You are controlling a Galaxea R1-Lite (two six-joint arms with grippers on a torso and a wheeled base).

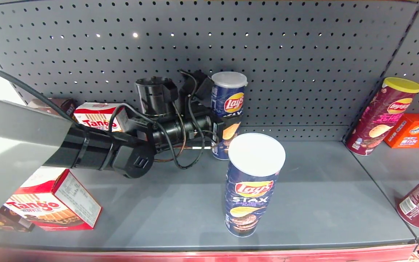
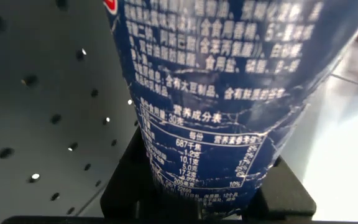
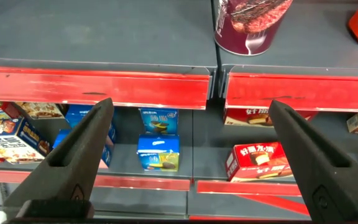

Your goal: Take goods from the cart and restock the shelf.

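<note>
One blue can [image 1: 228,98] in left pincer [image 1: 226,133], upright on shelf [image 1: 322,189]

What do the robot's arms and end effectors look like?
The left arm has a grey boxy link, then black round joints with looped black cables and thin orange wires. The left end effector has black blocky fingers. The right end effector has two dark grey, wedge-shaped fingers.

matt grey metal shelf [image 1: 322,189], glossy blue rear can [image 1: 227,105], translucent plastic lid [image 1: 229,79]
</note>
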